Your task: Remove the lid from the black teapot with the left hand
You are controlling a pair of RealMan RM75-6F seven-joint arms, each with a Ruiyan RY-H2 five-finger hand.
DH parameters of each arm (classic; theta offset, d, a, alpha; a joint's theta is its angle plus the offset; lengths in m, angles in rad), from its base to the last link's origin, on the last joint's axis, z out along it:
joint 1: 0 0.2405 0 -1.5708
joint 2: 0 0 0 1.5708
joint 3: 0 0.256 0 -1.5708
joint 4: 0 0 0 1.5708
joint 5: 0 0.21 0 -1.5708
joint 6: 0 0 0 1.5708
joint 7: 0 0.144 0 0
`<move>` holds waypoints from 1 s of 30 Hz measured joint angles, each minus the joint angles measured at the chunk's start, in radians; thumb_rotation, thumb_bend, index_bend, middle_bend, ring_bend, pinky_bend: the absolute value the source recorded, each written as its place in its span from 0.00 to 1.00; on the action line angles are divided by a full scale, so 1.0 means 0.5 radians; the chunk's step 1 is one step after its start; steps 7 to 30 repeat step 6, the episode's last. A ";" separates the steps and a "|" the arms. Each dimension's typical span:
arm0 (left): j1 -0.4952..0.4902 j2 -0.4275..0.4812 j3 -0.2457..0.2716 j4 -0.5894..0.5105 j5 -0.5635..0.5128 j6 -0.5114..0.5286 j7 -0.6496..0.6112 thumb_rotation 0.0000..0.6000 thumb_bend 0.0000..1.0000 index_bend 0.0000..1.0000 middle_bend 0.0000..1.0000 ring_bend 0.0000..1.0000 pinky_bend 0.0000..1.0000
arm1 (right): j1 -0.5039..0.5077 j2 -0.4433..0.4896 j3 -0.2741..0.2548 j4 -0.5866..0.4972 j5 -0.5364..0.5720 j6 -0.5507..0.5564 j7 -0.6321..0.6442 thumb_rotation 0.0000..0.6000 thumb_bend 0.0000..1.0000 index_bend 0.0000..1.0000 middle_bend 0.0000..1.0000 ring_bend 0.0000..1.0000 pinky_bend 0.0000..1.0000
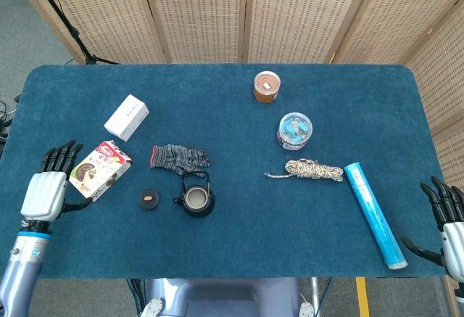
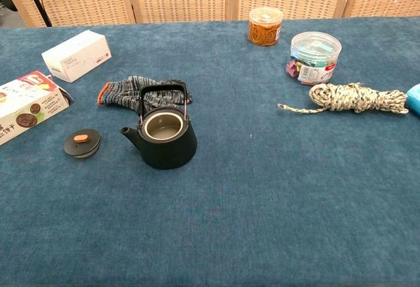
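The black teapot point(image 1: 196, 201) point(image 2: 164, 139) stands uncovered on the blue table, handle upright, spout toward the left. Its black lid point(image 1: 148, 199) point(image 2: 82, 143), with an orange knob, lies flat on the cloth just left of the pot. My left hand point(image 1: 49, 186) hovers at the table's left front edge, well left of the lid, fingers spread and holding nothing. My right hand point(image 1: 448, 219) is at the far right front corner, fingers apart and empty. Neither hand shows in the chest view.
A cookie box point(image 1: 98, 170) lies between my left hand and the lid. A striped glove point(image 1: 178, 157) is behind the teapot, a white box point(image 1: 127, 116) further back. Two jars point(image 1: 266, 86) point(image 1: 294, 130), a rope coil point(image 1: 313, 169) and a blue tube point(image 1: 373, 213) sit at right.
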 measured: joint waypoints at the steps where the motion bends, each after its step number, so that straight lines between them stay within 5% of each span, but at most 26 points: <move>1: 0.030 0.009 0.006 0.027 0.015 0.023 -0.057 1.00 0.04 0.00 0.00 0.00 0.00 | -0.003 -0.002 0.001 0.000 0.000 0.006 -0.007 1.00 0.07 0.00 0.00 0.00 0.00; 6: 0.218 0.066 0.044 0.182 0.094 0.140 -0.364 1.00 0.04 0.00 0.00 0.00 0.00 | -0.014 -0.003 0.003 -0.002 -0.010 0.033 -0.009 1.00 0.07 0.00 0.00 0.00 0.00; 30: 0.218 0.066 0.044 0.182 0.094 0.140 -0.364 1.00 0.04 0.00 0.00 0.00 0.00 | -0.014 -0.003 0.003 -0.002 -0.010 0.033 -0.009 1.00 0.07 0.00 0.00 0.00 0.00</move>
